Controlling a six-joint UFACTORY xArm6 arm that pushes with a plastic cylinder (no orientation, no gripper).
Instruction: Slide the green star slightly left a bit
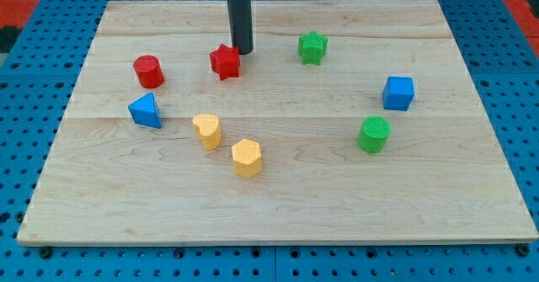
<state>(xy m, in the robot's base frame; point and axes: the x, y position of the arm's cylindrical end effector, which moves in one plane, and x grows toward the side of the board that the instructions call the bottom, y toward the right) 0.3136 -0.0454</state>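
My tip (242,51) — a bare dark rod, no claw to open or close — rests beside the red plastic star (225,61), well left of the green plastic star (312,47) on the wooden board (278,198) — wrong side, I judge, for pushing leftward.

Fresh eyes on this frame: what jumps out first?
The dark rod coming down from the view's top, my tip right beside the red star, at its upper right edge. The green star sits apart, to the tip's right, near the board's top. Next, the two yellow blocks close together below centre: a heart-like one and a hexagonal one.
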